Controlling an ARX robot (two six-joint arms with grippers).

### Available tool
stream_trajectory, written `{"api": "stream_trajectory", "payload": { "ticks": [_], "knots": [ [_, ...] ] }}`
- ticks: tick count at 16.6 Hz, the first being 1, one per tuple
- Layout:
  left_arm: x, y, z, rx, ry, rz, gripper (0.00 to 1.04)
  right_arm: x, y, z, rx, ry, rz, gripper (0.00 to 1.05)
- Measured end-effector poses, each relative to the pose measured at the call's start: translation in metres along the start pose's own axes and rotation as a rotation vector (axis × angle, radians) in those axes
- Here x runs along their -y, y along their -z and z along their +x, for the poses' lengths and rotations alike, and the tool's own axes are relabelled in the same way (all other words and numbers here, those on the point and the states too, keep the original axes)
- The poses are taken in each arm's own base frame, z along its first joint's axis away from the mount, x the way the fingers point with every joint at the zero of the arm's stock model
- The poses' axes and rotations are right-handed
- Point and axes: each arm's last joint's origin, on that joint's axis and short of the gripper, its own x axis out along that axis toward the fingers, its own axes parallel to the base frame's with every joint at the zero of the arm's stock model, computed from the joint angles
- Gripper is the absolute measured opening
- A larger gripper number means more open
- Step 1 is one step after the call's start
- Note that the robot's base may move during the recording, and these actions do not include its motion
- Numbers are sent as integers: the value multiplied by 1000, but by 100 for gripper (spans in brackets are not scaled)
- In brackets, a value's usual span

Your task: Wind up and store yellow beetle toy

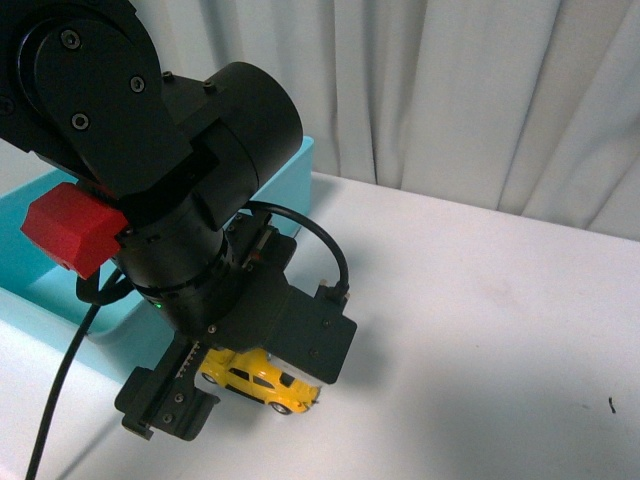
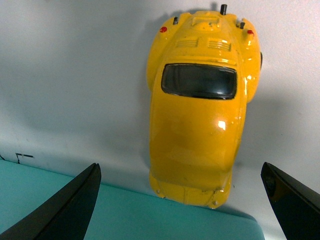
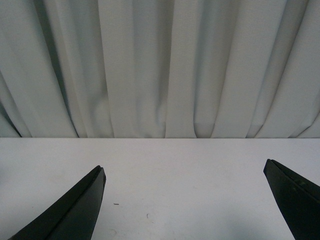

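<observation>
A teal bin (image 1: 30, 270) sits at nine o'clock. Beside it, at six o'clock, the yellow beetle toy (image 2: 197, 125) stands on the table (image 1: 480, 330) under the left gripper (image 2: 180, 167), whose jaws are spread wide. The step looks like the approach to a grasp: next it should lower and close across the toy's flanks. The right gripper (image 3: 182, 170) gapes empty. No writing is readable.

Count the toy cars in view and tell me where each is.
1. The yellow beetle toy stands on the white table beside the teal bin, below the open left gripper. The left arm covers part of the table, so another could be hidden.
</observation>
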Motion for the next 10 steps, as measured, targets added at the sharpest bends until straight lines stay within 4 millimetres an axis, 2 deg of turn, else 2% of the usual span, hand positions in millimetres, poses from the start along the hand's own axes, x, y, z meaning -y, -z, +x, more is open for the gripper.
{"api": "stream_trajectory", "payload": {
  "ticks": [3, 6, 7, 10],
  "knots": [
    [0, -4, 4, 5, 6, -18, 98, 0, 0, 0, 0, 0, 0, 98],
    [1, -14, 5, 43, 10, 58, 98, 0, 0, 0, 0, 0, 0, 98],
    [2, -17, 5, 45, 9, 79, 94, 0, 0, 0, 0, 0, 0, 98],
    [-3, -17, 6, 16, -9, 25, 64, 0, 0, 0, 0, 0, 0, 98]
  ]
}}
